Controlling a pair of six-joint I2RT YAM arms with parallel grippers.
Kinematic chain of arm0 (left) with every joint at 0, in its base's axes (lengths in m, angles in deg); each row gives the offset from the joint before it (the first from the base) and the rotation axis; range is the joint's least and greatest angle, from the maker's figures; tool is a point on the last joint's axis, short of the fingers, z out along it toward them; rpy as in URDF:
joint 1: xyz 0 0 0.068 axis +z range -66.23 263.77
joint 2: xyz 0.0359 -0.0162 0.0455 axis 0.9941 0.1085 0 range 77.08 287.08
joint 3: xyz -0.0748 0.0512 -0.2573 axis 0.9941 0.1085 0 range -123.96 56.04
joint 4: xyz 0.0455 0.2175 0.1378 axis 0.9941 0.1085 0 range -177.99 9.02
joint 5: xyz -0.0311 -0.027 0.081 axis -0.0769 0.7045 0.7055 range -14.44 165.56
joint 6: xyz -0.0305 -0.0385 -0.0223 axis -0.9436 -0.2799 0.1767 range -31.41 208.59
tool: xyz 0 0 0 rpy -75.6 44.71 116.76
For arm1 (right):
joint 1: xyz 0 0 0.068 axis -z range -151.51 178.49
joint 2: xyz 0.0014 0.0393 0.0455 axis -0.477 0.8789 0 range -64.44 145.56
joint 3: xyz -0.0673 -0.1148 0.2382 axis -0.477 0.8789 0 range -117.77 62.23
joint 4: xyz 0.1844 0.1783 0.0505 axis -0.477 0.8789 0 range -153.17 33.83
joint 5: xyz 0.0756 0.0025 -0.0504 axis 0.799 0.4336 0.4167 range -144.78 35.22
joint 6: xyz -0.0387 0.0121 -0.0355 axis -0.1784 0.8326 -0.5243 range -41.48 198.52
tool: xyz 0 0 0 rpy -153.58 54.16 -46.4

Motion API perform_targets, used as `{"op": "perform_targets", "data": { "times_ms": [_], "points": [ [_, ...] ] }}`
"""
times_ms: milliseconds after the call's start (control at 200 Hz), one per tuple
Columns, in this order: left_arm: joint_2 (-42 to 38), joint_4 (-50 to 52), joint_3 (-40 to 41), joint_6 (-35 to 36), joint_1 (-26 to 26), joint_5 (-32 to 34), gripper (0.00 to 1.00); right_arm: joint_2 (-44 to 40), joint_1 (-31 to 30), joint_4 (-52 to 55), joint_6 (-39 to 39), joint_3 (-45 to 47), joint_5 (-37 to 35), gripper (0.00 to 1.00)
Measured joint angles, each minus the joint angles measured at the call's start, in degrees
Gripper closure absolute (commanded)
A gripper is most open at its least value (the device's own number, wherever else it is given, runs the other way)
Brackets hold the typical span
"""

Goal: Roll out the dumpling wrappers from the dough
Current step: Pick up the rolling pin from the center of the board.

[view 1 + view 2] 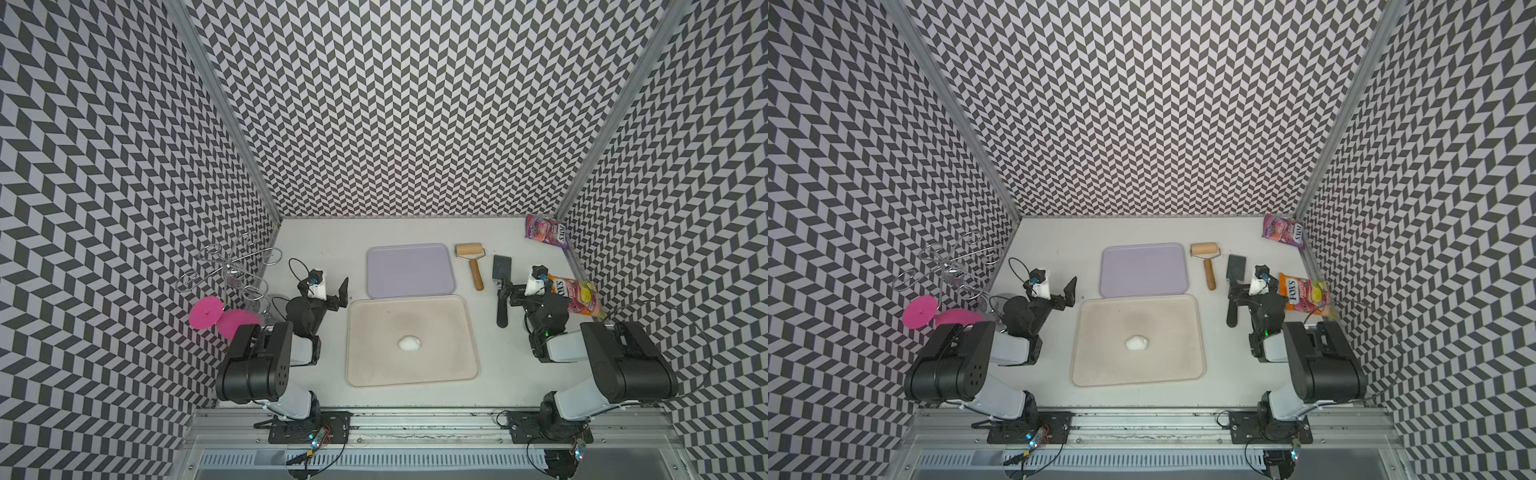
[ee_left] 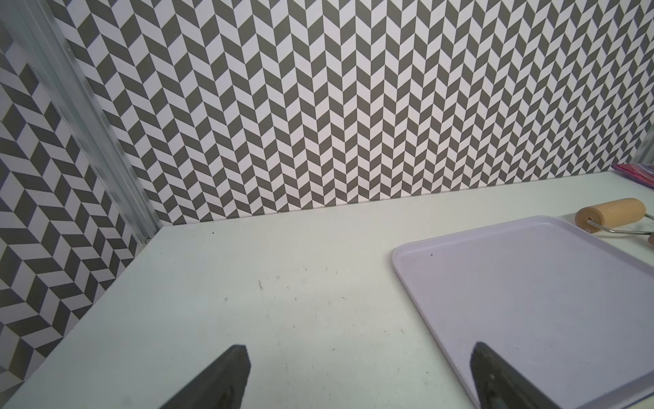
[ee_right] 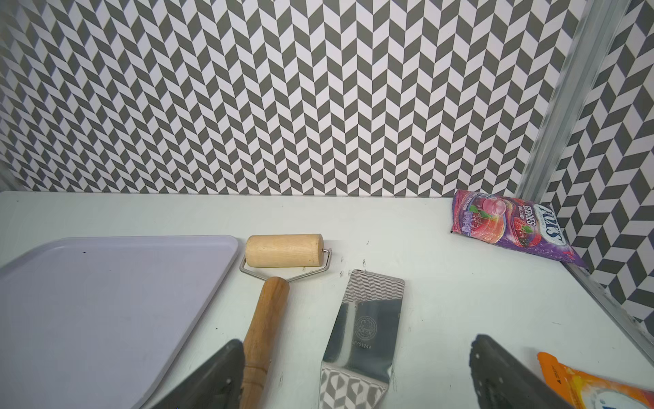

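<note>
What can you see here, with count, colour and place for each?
beige tray: one, table centre
dough: one, white, on the beige tray
lilac tray: one, behind the beige tray
roller: one, wooden, right of the lilac tray
spatula: one, steel with black handle, right of the roller
purple candy bag: one, far right corner
orange candy bag: one, right table edge
wire rack: one, chrome, left table edge
discs: two, pink, beside the rack
left gripper: one, black, open, left of the lilac tray
right gripper: one, black, open, above the spatula
</note>
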Motion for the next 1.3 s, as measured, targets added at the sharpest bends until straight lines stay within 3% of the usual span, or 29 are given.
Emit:
{"op": "perform_targets", "data": {
  "times_ms": [1007, 1077, 1157, 1297],
  "points": [
    [-1.2, 0.7, 0.0, 0.0, 0.0, -0.1, 0.00, -0.4, -0.2, 0.0, 0.1, 0.0, -1.8, 0.01],
    [-6.8, 7.5, -0.6, 0.4, 0.0, -0.9, 0.00, -4.4, -1.6, 5.2, 1.3, -0.3, -5.6, 0.00],
    [-15.1, 20.7, -5.6, 0.9, -0.2, -2.6, 0.00, -13.7, -3.0, 19.3, 6.5, -4.4, -10.7, 0.00],
    [-24.7, 47.2, -22.6, 4.5, -0.3, -9.2, 0.00, -23.8, -3.1, 36.0, 26.1, -15.6, -18.2, 0.00]
  ]
}}
